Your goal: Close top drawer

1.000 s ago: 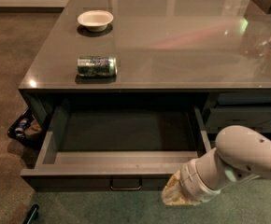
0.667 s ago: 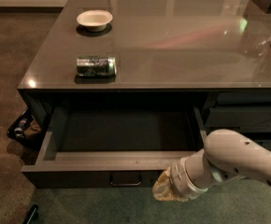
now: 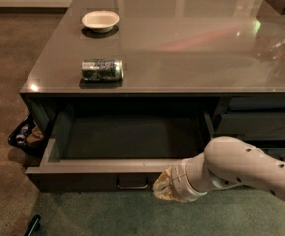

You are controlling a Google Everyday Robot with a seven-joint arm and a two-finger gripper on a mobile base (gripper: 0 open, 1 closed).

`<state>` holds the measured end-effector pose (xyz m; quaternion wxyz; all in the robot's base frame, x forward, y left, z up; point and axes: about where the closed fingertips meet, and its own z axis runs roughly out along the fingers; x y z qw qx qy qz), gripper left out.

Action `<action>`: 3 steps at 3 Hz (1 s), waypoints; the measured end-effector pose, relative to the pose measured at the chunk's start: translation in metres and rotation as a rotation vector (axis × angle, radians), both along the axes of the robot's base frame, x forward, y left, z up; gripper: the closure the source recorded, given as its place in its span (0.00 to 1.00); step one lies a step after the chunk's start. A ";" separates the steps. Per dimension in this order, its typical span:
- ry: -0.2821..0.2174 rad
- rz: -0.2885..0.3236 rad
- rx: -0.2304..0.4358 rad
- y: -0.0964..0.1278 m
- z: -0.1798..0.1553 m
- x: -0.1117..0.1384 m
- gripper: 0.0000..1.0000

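Note:
The top drawer (image 3: 128,137) stands pulled wide open under the grey tabletop, its dark floor bare. Its flat front panel (image 3: 83,180) faces me, with a small metal bar handle (image 3: 132,183) at its centre. My gripper (image 3: 163,187) is at the end of the white arm that comes in from the lower right. It sits low against the front panel, just right of the handle. The fingertips show past the wrist.
A green can (image 3: 101,69) lies on its side on the tabletop (image 3: 191,48) near the front edge. A white bowl (image 3: 100,20) stands at the back left. Narrower dark drawers (image 3: 260,124) are to the right. A basket (image 3: 24,136) sits on the floor at left.
The arm has swung left along the drawer's front panel, bringing the gripper closer to the handle. The drawer stands a little less open than before.

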<state>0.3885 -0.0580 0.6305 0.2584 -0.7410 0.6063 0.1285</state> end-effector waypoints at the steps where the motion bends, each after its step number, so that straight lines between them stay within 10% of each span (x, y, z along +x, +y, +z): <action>1: -0.037 -0.022 0.006 -0.001 0.003 0.010 1.00; 3: -0.081 -0.022 -0.005 0.000 0.004 0.023 1.00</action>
